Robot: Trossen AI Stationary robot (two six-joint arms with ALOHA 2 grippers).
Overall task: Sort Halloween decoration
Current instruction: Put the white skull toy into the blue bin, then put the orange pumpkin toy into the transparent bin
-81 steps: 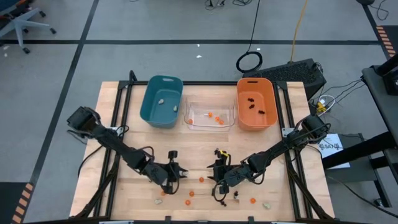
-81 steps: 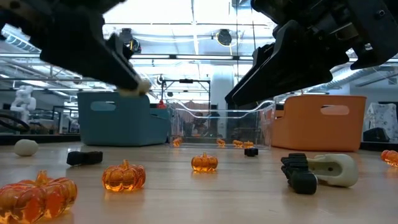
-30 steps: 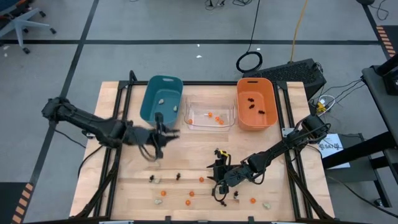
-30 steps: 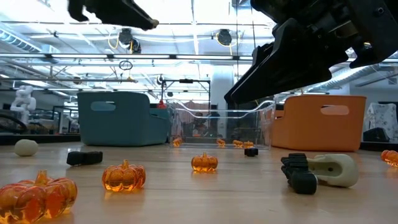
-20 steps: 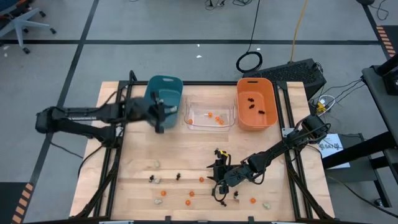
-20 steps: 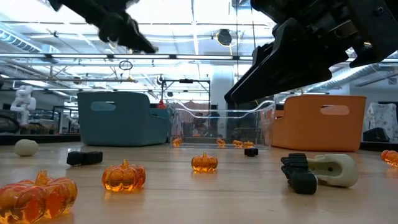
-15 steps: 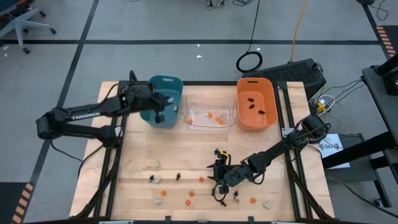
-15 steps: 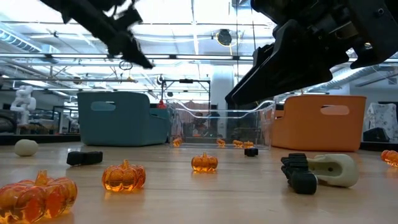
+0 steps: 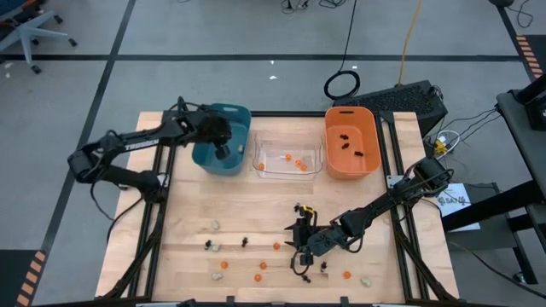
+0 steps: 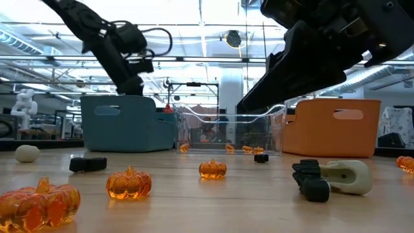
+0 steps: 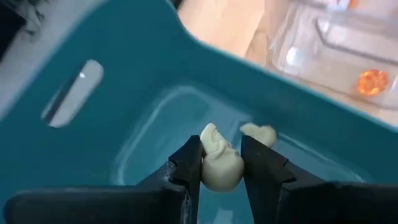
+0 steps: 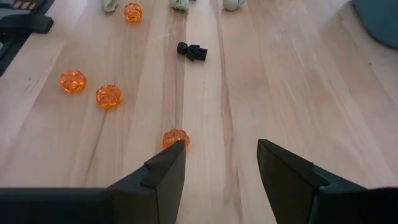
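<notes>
While my left end effector (image 11: pixel 221 163) hangs over the teal bin (image 9: pixel 210 158) at the far left of the bin row, I can see through its wrist camera that the two fingers (image 11: pixel 187 163) sit against either side of a pale skull-like lump (image 11: pixel 219 163), so it has hold of that trinket above the bin floor. A second pale lump (image 11: pixel 259 133) already lies in the bin just beyond it.

My right end effector (image 12: pixel 219 163) waits low over the near middle of the surface (image 9: pixel 256 209), fingers parted with nothing between them. Through its wrist camera I see a small orange pumpkin (image 12: pixel 175 137) on the wood close to one fingertip, two more orange pumpkins (image 12: pixel 90 88) off to the side, and a black spidery piece (image 12: pixel 192 50) farther out.

Most of the remaining trinkets are scattered along the near strip of the surface: orange ones, black ones and pale lumps. A few orange ones (image 9: pixel 294 161) lie in the clear bin (image 9: pixel 266 169) in the middle, and black pieces (image 9: pixel 350 142) lie in the orange bin (image 9: pixel 367 166) on the right.
</notes>
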